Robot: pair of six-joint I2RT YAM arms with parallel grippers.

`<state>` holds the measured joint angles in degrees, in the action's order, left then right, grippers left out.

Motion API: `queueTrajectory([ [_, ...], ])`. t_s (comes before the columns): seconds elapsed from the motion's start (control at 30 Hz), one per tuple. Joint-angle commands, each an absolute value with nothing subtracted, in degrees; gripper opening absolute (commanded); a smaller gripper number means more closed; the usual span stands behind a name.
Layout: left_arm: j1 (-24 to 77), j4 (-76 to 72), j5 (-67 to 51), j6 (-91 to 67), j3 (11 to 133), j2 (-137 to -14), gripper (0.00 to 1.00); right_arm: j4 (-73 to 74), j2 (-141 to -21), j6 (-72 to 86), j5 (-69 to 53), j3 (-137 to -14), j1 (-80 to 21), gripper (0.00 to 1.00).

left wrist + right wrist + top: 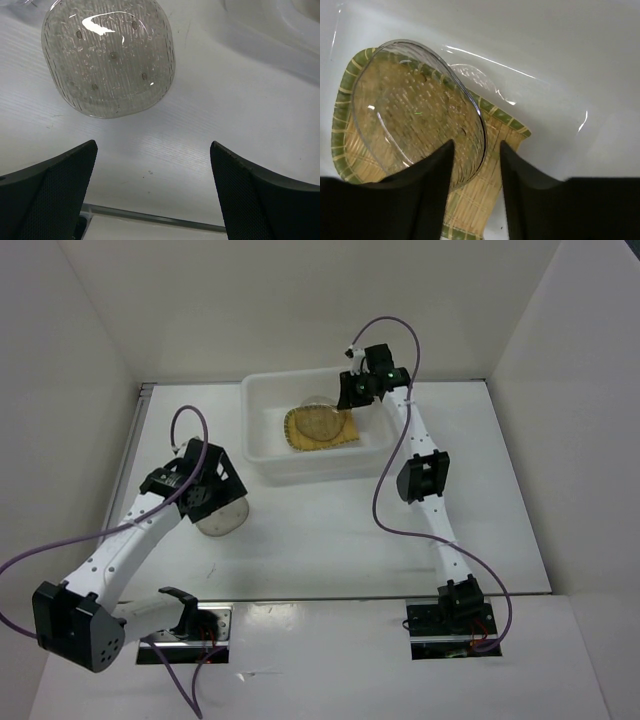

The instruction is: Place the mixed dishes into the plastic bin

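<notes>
The white plastic bin stands at the back middle. In it lies the tan grid plate, with one round translucent plate on it. In the right wrist view that translucent plate is tilted over the tan plate. My right gripper is open, and the plate's rim stands between its fingers. The second translucent plate lies on the table left of the bin. My left gripper is open and empty just short of it. I cannot make out the glass cup.
White walls close the table in on the left, back and right. The bin's outer wall shows at the upper right of the left wrist view. A seam in the table runs along the near edge.
</notes>
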<state>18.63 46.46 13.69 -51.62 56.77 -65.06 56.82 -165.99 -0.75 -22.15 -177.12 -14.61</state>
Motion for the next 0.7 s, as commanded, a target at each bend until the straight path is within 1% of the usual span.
queueTrajectory([
  [0.0,18.19,46.67,14.68,-53.26,55.63,-62.84,1.00,57.30,-165.59,-0.62,-21.27,-179.65,-15.03,0.51],
  [0.03,18.19,46.67,14.68,-53.87,55.03,-62.15,1.00,57.30,-164.54,-0.62,-20.66,-179.65,-15.03,0.63],
  [0.07,18.19,47.28,14.68,-53.88,55.02,-61.36,1.00,57.30,-163.75,-0.62,-20.65,-179.65,-15.03,0.73],
  [0.13,18.19,48.08,15.81,-55.01,54.32,-59.68,1.00,57.30,-160.41,-0.01,-19.61,-179.65,-15.03,0.82],
  [0.23,17.67,48.00,15.04,-55.02,52.13,-58.01,1.00,55.64,-154.44,2.10,-18.98,-179.65,-12.93,0.85],
  [0.33,17.67,45.18,13.37,-55.02,48.52,-57.30,1.00,55.63,-149.60,2.72,-21.44,-179.65,-11.34,0.88],
  [0.5,15.91,44.65,13.97,-59.31,46.50,-60.99,1.00,61.07,-146.08,2.72,-25.66,-179.65,-9.32,0.88],
  [0.57,14.51,40.71,12.74,-60.90,44.13,-62.05,1.00,62.22,-145.55,2.12,-26.27,-179.65,-8.70,0.88],
  [0.67,12.84,37.02,17.55,-61.52,43.07,-62.67,1.00,62.75,-144.41,1.59,-26.28,-179.65,-8.17,0.89],
])
